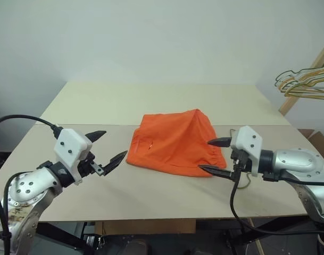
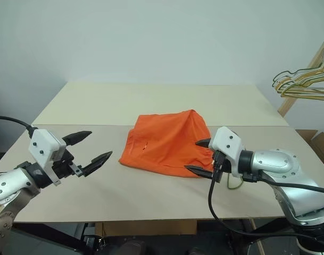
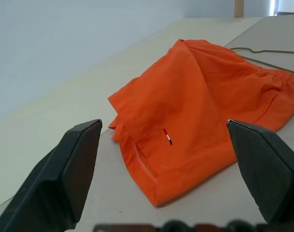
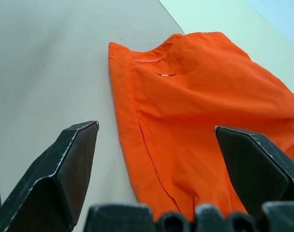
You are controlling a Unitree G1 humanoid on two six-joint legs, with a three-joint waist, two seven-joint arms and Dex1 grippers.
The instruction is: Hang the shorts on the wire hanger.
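Hovering over the pale beige table [image 1: 87,101], my left fingers [image 1: 107,146] and right fingers [image 1: 215,155] are spread wide, holding nothing. The bright orange fabric shorts [image 1: 175,142] lie rumpled mid-table between them, gathered waistband toward my right hand. The thin greenish-bronze wire hanger [image 3: 262,54] lies on the table, partly tucked under the shorts' far side.
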